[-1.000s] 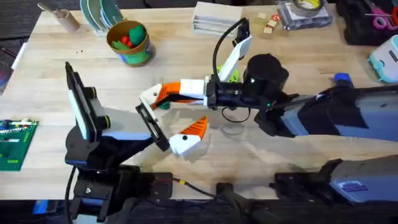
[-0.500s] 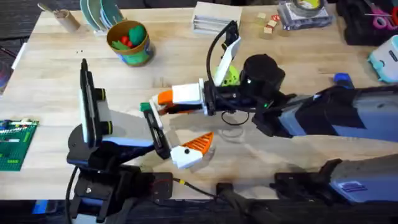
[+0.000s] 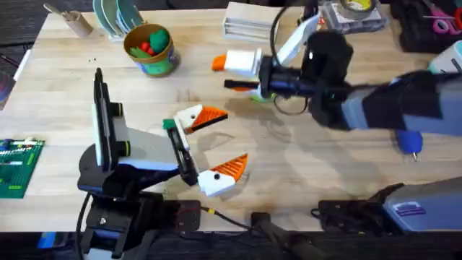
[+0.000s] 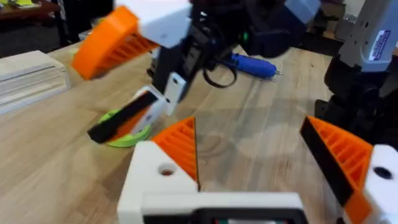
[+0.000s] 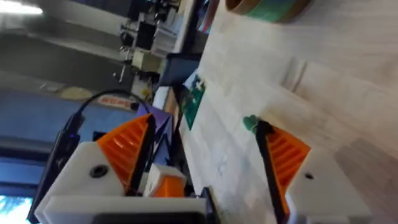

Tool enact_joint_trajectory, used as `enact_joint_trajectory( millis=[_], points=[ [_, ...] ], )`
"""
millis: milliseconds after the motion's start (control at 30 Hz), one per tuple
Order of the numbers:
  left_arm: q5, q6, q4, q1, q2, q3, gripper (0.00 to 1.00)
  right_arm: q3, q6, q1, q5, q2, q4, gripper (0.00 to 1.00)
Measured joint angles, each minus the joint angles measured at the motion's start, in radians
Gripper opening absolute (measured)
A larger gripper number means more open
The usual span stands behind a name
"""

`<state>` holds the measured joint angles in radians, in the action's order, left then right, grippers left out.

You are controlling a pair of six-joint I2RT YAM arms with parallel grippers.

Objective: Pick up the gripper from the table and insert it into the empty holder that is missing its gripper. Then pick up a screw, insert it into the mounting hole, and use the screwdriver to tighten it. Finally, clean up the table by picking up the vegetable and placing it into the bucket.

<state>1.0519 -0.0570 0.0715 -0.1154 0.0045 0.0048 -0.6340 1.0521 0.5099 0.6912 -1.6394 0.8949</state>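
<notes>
We see the left gripper near the table's near edge, left of the middle, released and spread wide. Both its white fingers carry orange pads. The right gripper hangs over the far half of the table, about midway between the left and right edges. Its fingers stand apart and clamp nothing we can make out. In the right wrist view a small orange-and-white piece sits low between the finger bases, but it is too blurred for us to name. We therefore cannot tell whether it is the task's loose orange wedge. The vegetable lies just beside the left gripper's farther finger, showing as no more than a dark green stub. The bucket stands near the far left corner with red and green toy produce inside it. The screwdriver lies toward the right edge, half covered by the right arm. A green disc lies under the right gripper, mostly hidden
</notes>
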Motion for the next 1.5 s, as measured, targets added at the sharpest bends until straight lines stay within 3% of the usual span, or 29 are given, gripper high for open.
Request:
enact_joint_trajectory(
  millis=[200, 367, 533, 733, 1200, 1367, 1500],
  points=[
    [0.0, 0.0, 0.0, 0.0, 0.0, 0.0, 0.993, -0.231, -0.224, -0.049, -0.026, 0.0, -0.465, 0.993],
    [0.0, 0.0, 0.0, 0.0, 0.0, 0.0, 0.993, -0.455, -0.476, -0.051, -0.119, 0.009, -0.858, 0.993],
    [0.0, 0.0, 0.0, 0.0, 0.0, 0.0, 0.994, -0.623, -0.692, -0.03, -0.367, 0.039, -1.22, 0.993],
    [0.0, 0.0, 0.0, 0.0, 0.0, 0.0, 0.993, -0.659, -0.813, 0.035, -0.659, 0.047, -1.478, 0.994],
    [0.0, 0.0, 0.0, 0.0, 0.0, 0.0, 0.993, -0.647, -0.854, 0.083, -0.781, -0.026, -1.564, 0.96],
    [0.0, 0.0, 0.0, 0.0, 0.0, 0.0, 0.993, -0.578, -0.84, 0.086, -0.782, -0.05, -1.471, 0.89],
    [0.0, 0.0, 0.0, 0.0, 0.0, 0.0, 0.993, -0.535, -0.814, 0.086, -0.784, -0.052, -1.449, 0.732]
  ],
)
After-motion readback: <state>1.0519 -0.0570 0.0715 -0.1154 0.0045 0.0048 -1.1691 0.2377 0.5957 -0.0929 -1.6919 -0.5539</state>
